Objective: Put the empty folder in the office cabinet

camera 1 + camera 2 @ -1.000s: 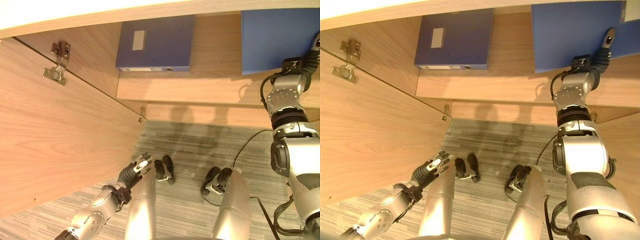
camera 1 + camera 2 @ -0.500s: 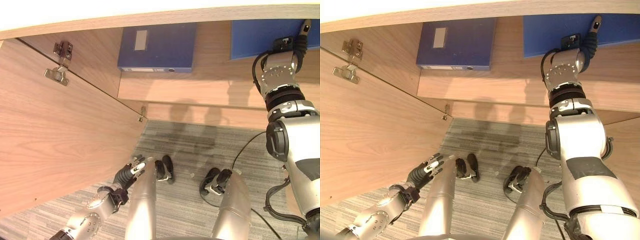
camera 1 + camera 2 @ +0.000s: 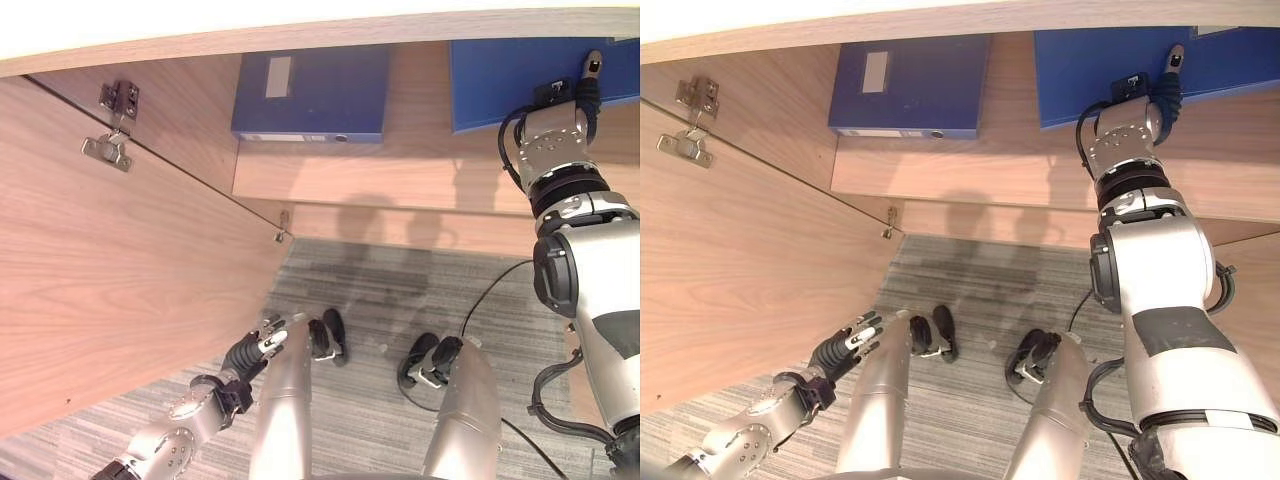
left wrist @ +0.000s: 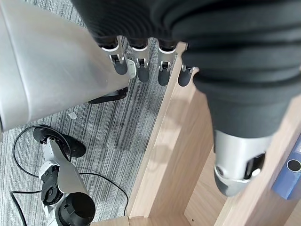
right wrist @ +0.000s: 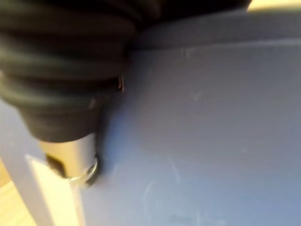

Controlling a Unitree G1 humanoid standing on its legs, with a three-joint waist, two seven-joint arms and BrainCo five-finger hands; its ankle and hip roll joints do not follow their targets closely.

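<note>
A bright blue folder (image 3: 510, 80) is held above the cabinet's wooden shelf (image 3: 400, 170), at its right side. My right hand (image 3: 578, 92) holds that folder's near edge, its dark cover pressed against the blue surface (image 5: 211, 132). How it grips the folder is hidden. My left hand (image 3: 255, 350) hangs low over the carpet beside the open cabinet door (image 3: 120, 280), open with straight fingers (image 4: 136, 61) and holding nothing.
A darker blue folder (image 3: 315, 90) with a pale label lies flat on the shelf's left part. The open door carries two metal hinges (image 3: 105, 150) and blocks the left side. Grey striped carpet (image 3: 380, 290) lies below the shelf.
The bright blue folder has moved left and deeper over the shelf in my right hand. My left hand has sunk a little lower.
</note>
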